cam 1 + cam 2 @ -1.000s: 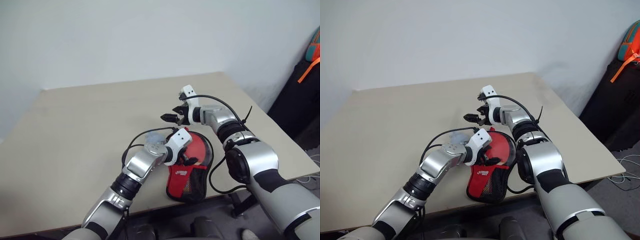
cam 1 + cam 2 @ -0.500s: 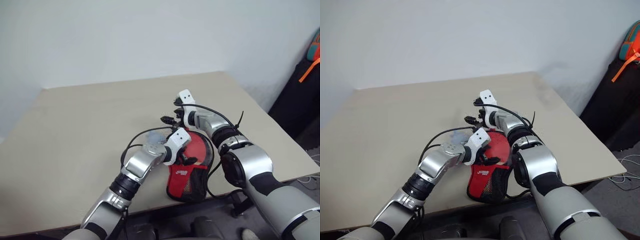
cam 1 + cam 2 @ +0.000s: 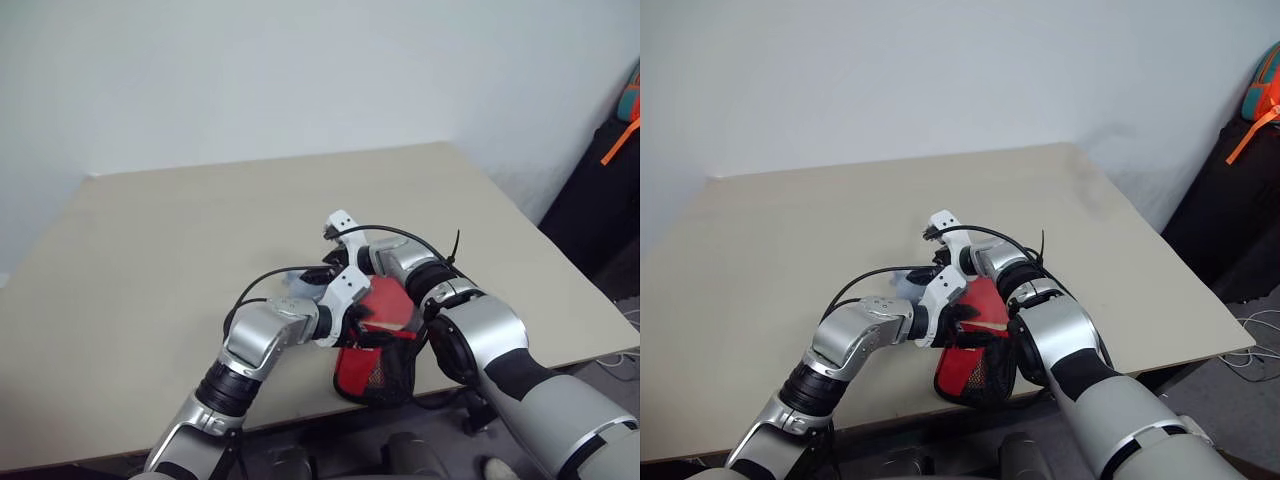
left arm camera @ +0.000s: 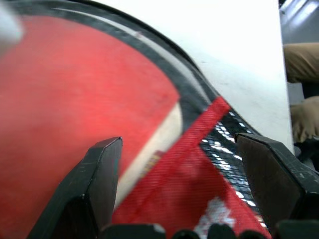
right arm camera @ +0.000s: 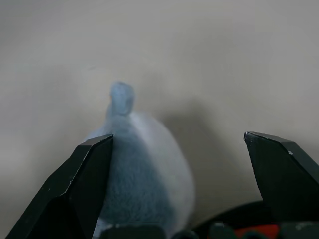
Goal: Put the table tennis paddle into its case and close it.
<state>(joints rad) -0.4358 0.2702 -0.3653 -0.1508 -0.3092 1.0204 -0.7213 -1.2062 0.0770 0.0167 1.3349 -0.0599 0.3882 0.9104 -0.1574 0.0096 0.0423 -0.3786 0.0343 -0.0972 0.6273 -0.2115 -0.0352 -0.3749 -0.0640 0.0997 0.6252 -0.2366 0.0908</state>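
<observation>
my left gripper [image 4: 174,164] has its jaws spread wide, holding nothing, poised just over the table tennis paddle [image 4: 75,99], which sits in the case [image 4: 224,144] near the table [image 3: 150,250] front edge. right gripper [image 5: 177,149] jaws are spread wide too, empty, aimed at a pale blue blob [image 5: 142,169]. both hands are close together, low by the case.

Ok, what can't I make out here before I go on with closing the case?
- Zip of the case: head views, hidden by both arms; too small to tell whether it is closed.
- Table tennis paddle: left wrist view, cut off by the edges; handle hidden.
- Pale blue rounded thing: right wrist view, blurred, unidentifiable.
- Right claw: open; any contact with the case is unclear.
</observation>
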